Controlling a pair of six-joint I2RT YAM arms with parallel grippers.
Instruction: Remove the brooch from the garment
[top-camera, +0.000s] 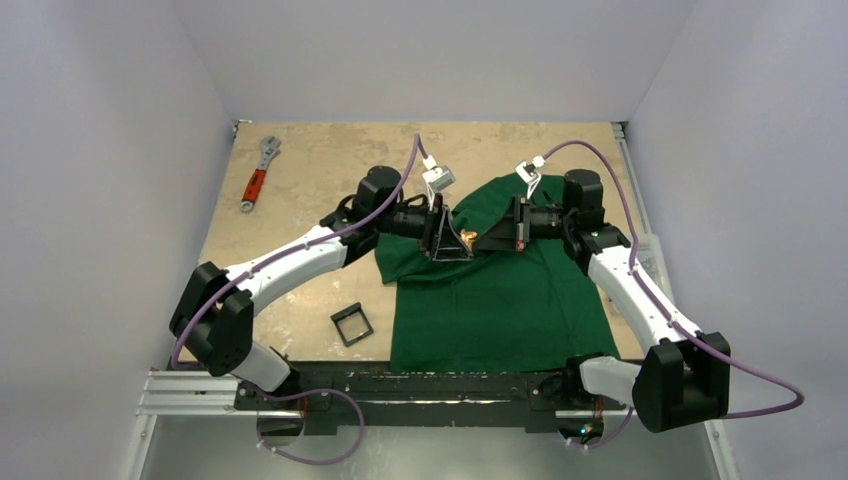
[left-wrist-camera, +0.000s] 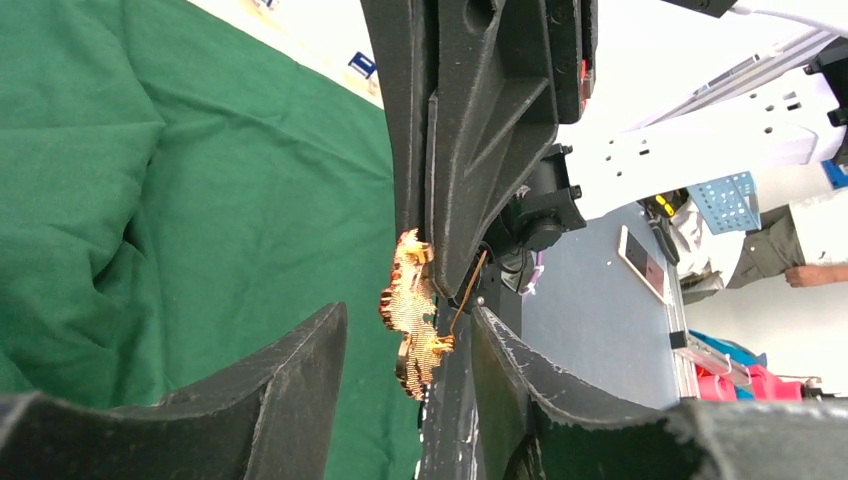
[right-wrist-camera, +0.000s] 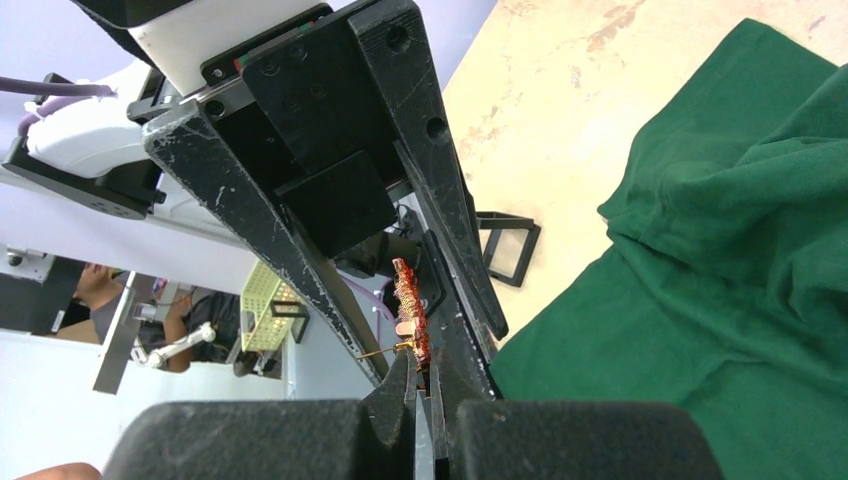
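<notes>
Scuffed black right pincer (right-wrist-camera: 418, 386) nips jagged, mesh-textured brooch (right-wrist-camera: 408, 310) above rumpled garment (right-wrist-camera: 720, 250).

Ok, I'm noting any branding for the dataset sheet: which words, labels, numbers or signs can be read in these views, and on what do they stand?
No text reads clearly in any view.
Blue marks on the white strip beyond the garment: too blurred to read.
Wrench: any stamping is too small to tell.
Brooch: no lettering visible.
</notes>
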